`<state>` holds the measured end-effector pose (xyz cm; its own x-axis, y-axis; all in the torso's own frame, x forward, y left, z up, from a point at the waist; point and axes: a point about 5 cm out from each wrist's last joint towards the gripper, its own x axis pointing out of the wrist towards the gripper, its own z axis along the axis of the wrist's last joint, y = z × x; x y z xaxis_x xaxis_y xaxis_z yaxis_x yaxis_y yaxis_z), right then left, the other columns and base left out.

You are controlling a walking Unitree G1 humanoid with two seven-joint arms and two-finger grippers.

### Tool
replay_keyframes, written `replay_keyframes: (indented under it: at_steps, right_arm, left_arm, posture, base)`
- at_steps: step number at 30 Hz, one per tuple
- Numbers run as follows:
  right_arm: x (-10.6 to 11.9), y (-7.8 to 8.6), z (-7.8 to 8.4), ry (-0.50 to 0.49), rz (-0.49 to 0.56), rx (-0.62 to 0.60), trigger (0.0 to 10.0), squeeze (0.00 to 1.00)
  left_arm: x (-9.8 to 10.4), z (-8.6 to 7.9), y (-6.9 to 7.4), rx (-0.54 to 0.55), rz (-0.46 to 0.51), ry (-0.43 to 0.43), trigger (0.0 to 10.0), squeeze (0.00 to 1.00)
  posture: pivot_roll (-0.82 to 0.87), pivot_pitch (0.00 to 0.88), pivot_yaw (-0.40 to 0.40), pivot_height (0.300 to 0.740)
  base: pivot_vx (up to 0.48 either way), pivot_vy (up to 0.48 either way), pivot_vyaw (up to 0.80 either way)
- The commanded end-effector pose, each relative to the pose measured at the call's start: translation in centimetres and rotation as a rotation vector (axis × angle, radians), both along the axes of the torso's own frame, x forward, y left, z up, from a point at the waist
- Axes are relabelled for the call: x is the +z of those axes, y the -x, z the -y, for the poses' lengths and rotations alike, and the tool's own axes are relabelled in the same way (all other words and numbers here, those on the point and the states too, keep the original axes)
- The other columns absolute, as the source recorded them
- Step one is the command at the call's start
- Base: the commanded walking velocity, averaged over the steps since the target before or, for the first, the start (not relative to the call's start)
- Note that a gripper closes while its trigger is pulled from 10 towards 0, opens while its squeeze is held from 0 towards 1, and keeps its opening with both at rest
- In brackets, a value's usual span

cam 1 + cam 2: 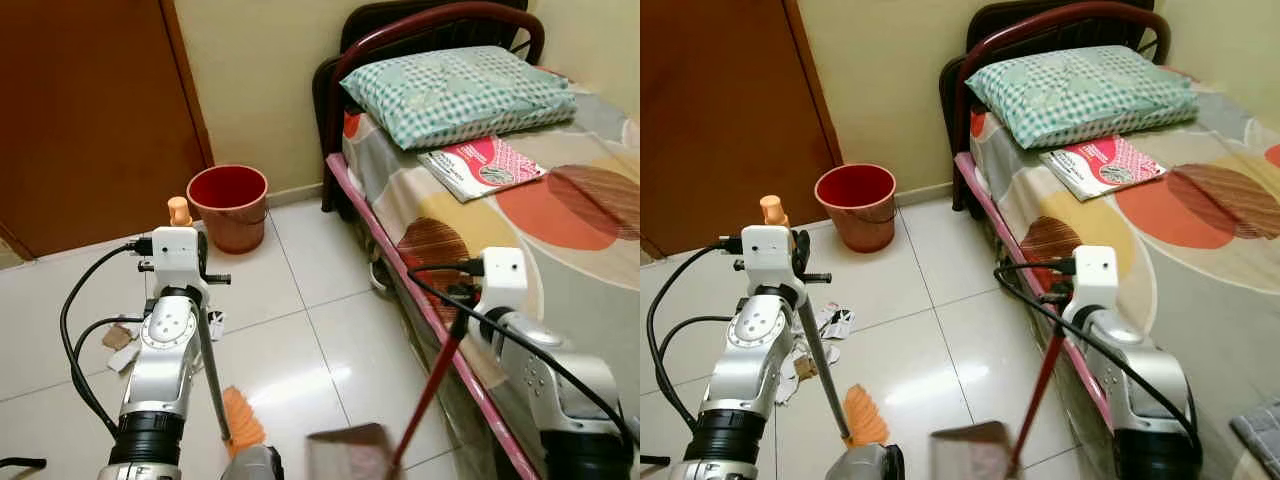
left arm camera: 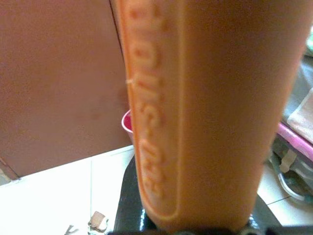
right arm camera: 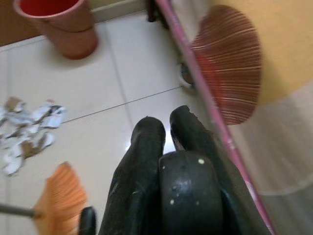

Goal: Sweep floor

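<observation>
A bed point(image 1: 560, 230) with a patterned sheet, a checked pillow point(image 1: 458, 92) and a pink booklet point(image 1: 483, 167) runs along the right, a brown door point(image 1: 90, 120) stands on the left, and a red bucket point(image 1: 229, 205) sits on the white tiled floor point(image 1: 300, 340) between them. The left gripper point(image 1: 178, 222) is closed around the broom point(image 1: 243, 420) — orange handle tip above, orange bristles on the tiles near scattered paper scraps point(image 1: 815, 340). The right gripper point(image 1: 462, 292) is clamped on the red pole of the dustpan point(image 1: 345, 452) — its pan is moving to the right of the bristles.
</observation>
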<state>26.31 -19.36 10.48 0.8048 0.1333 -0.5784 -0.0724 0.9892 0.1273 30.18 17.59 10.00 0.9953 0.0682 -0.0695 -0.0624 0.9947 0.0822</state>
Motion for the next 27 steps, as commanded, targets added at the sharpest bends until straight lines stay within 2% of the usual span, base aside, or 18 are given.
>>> replay_keyframes:
  at_steps: [1,2,4,6,7,9,11,14,17,20,21,23,24,27]
  right_arm:
    - [0.2,1.1,-0.3,-0.076,-0.081,0.099,10.0,0.00]
    - [0.6,1.9,-0.1,-0.096,-0.113,0.171,10.0,0.00]
    - [1.3,3.2,1.1,-0.065,-0.158,0.297,10.0,0.00]
    - [2.1,3.4,3.0,0.015,-0.174,0.343,10.0,0.00]
    - [2.3,3.3,3.3,0.028,-0.172,0.350,10.0,0.00]
    - [2.6,3.2,3.2,0.036,-0.164,0.366,10.0,0.00]
    - [3.7,2.8,2.4,0.000,-0.136,0.423,10.0,0.00]
    - [4.2,3.6,1.0,-0.015,-0.141,0.545,10.0,0.00]
    - [3.8,2.7,0.7,0.028,-0.087,0.492,10.0,0.00]
    - [3.9,0.9,0.6,0.086,0.016,0.377,10.0,0.00]
    - [4.1,-0.9,0.6,0.174,0.121,0.255,10.0,0.00]
    - [4.6,-2.1,0.3,0.193,0.224,0.178,10.0,0.00]
    - [4.7,-3.2,-0.1,0.177,0.260,0.091,10.0,0.00]
    - [4.4,-4.2,-0.3,0.194,0.304,-0.017,10.0,0.00]
  left_arm:
    - [0.6,0.4,-0.3,-0.017,0.030,0.035,10.0,0.00]
    - [0.6,0.4,-0.3,-0.015,0.030,0.034,10.0,0.00]
    - [0.6,0.3,-0.3,-0.013,0.030,0.032,10.0,0.00]
    - [0.5,0.3,-0.3,-0.014,0.024,0.038,10.0,0.00]
    - [0.5,0.3,-0.3,-0.014,0.023,0.039,10.0,0.00]
    - [0.5,0.3,-0.3,-0.016,0.023,0.039,10.0,0.00]
    - [0.5,0.5,-0.4,-0.024,0.023,0.032,10.0,0.00]
    - [0.6,0.4,-0.4,-0.018,0.029,0.028,10.0,0.00]
    - [0.6,0.2,-0.3,-0.010,0.025,0.038,10.0,0.00]
    - [0.5,0.3,-0.3,-0.010,0.021,0.045,10.0,0.00]
    - [0.4,0.4,-0.4,-0.014,0.020,0.042,10.0,0.00]
    - [0.5,0.6,-0.4,-0.015,0.022,0.038,10.0,0.00]
    - [0.5,0.5,-0.4,-0.009,0.025,0.038,10.0,0.00]
    - [0.6,0.4,-0.3,0.002,0.026,0.045,10.0,0.00]
  posture:
    - [-0.04,0.000,-0.025,0.740]
    - [-0.04,0.000,-0.025,0.740]
    - [-0.04,0.000,-0.020,0.740]
    - [-0.05,0.000,-0.023,0.740]
    - [-0.05,0.000,-0.023,0.740]
    - [-0.05,0.000,-0.023,0.740]
    - [-0.05,0.000,-0.023,0.740]
    - [-0.05,0.000,-0.022,0.740]
    - [-0.05,0.000,-0.019,0.740]
    - [-0.05,0.000,-0.022,0.740]
    - [-0.05,0.000,-0.022,0.740]
    - [-0.04,0.000,-0.026,0.740]
    - [-0.03,0.000,-0.028,0.740]
    - [-0.02,0.000,-0.030,0.740]
  base:
    - [0.000,0.000,0.00]
    - [0.000,0.000,0.00]
    - [0.000,0.000,0.00]
    - [0.000,0.000,0.00]
    - [0.000,0.000,0.00]
    - [0.000,0.000,0.00]
    - [0.000,0.000,0.00]
    - [0.000,0.000,0.00]
    - [0.000,0.000,0.00]
    - [0.000,0.000,0.00]
    - [0.000,0.000,0.00]
    - [0.000,0.000,0.00]
    - [0.000,0.000,0.00]
    - [0.000,0.000,0.00]
